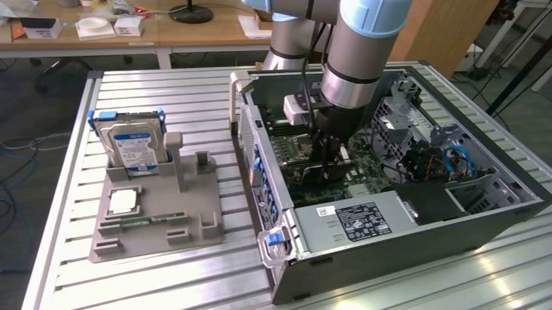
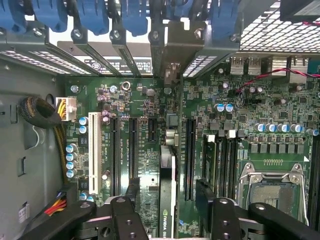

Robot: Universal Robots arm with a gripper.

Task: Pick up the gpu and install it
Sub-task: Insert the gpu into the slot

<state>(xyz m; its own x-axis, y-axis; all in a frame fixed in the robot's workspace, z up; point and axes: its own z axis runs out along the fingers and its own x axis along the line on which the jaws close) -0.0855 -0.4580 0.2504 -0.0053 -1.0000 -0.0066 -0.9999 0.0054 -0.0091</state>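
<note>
Step in hand: the install stage, judged from the gpu standing on edge among the expansion slots of the motherboard with the gripper straddling it.

Gripper state: the jaws stand apart, one dark finger on each side of the card, with a visible gap between each pad and the card's faces; nothing is held.

Gripper position, exterior view: the gripper reaches down from the arm into the open computer case, low over the board.

Location of the gpu: inside the case, upright, running from between the fingers toward the rear slot openings, where its silvery bracket meets the back panel beneath the blue retention clips.

Appearance of the gpu: a thin, dark card seen edge-on, long and flat, with pale lettering near the gripper end and small connectors at the bracket end.

Seating: whether the card edge is fully home in its slot cannot be told.

What the next move calls for: judged, a straight lift clear of the card without brushing it, and a check that the bracket lies flush.

Bystanders: the hard drive stands in the grey fixture on the table, well apart from the case.
</note>
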